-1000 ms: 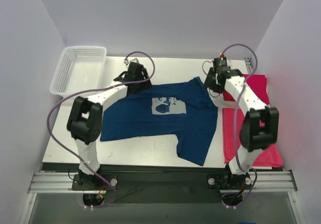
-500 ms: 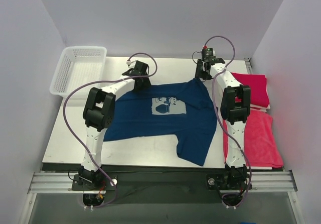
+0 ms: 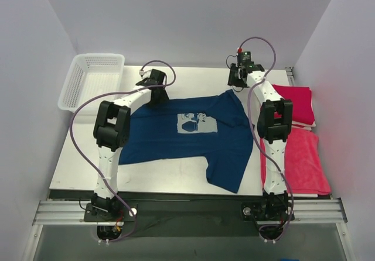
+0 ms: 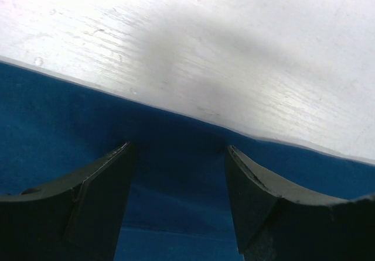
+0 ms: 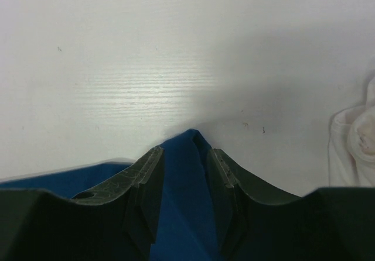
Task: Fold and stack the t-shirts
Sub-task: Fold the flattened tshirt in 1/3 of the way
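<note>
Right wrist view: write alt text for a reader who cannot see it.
The right gripper holds its two dark fingers apart above a peaked fold of the navy t-shirt, seen close up. Bare white table fills the view beyond. A pale bunched cloth shows at the right edge.

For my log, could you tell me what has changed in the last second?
Both arms reached to the far edge of the navy t-shirt. The right end effector shifted away from the red t-shirts and moved over the navy shirt's far right corner; the left end effector stayed open, astride that edge. T-shirts and white mesh basket stayed put.
</note>
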{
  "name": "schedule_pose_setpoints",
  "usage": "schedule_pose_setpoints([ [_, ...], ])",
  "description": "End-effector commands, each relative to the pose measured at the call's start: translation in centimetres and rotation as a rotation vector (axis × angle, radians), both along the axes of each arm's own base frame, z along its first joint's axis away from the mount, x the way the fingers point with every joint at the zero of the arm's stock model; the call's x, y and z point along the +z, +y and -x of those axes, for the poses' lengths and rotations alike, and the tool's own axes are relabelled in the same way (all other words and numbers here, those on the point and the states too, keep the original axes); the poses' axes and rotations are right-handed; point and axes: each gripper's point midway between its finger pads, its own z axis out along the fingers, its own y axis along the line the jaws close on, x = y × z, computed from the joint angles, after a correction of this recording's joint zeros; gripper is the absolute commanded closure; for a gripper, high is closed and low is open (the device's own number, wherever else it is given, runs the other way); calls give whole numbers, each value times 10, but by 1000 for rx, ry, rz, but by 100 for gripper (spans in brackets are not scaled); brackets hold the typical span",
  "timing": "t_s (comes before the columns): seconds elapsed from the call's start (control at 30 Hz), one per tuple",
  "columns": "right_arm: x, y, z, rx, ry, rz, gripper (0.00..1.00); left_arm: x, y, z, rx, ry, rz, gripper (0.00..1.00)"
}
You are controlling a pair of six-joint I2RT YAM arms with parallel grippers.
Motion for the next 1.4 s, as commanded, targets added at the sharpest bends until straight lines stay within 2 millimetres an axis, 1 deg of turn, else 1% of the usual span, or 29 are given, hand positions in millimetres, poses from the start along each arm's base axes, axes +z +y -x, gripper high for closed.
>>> schedule_pose_setpoints([
  [0.0, 5, 15, 9, 66, 10, 12, 64, 9, 14, -5, 39, 1, -23, 27],
  [0.17, 1, 29, 14, 136, 20, 56, 66, 1, 17, -3, 42, 27, -20, 27],
  [0.2, -3, 32, 15, 138, 28, 76, 66, -3, 17, -2, 42, 37, -17, 27],
  [0.23, -1, 32, 13, 140, 23, 80, 66, -4, 19, -2, 44, 41, -15, 27],
  [0.3, -4, 32, 16, 138, 46, 83, 66, -6, 20, 0, 47, 49, -11, 27],
  [0.4, -6, 29, 17, 118, 72, 101, 64, -8, 21, 3, 48, 64, -5, 28],
  [0.43, -11, 28, 17, 115, 86, 101, 64, -7, 22, 3, 52, 63, -3, 27],
  [0.47, -8, 21, 17, 86, 93, 131, 64, -8, 22, 5, 51, 67, -3, 27],
  [0.53, -10, 17, 17, 72, 106, 143, 64, -7, 23, 6, 56, 69, 8, 27],
  [0.63, -9, 7, 19, 33, 112, 187, 60, -9, 24, 9, 58, 76, 15, 28],
  [0.67, -10, 4, 20, 23, 118, 200, 57, -10, 24, 9, 57, 76, 18, 27],
  [0.8, -9, -4, 21, 10, 127, 222, 55, -14, 22, 13, 55, 89, 30, 27],
  [0.83, -10, -6, 21, 9, 130, 226, 57, -15, 22, 12, 54, 90, 32, 27],
  [0.93, -14, -6, 24, 16, 150, 220, 65, -13, 21, 12, 56, 86, 34, 27],
  [0.97, -14, -6, 26, 17, 156, 218, 70, -13, 22, 12, 59, 86, 30, 27],
  [1.1, -16, -4, 27, 27, 166, 204, 83, -14, 26, 14, 68, 93, 28, 27],
  [1.13, -16, -5, 27, 21, 166, 202, 89, -14, 27, 14, 71, 96, 30, 27],
  [1.23, -15, -8, 26, 8, 165, 193, 100, -18, 31, 17, 79, 106, 29, 27],
  [1.37, -13, -12, 26, -10, 163, 180, 100, -24, 38, 20, 97, 122, 32, 28],
])
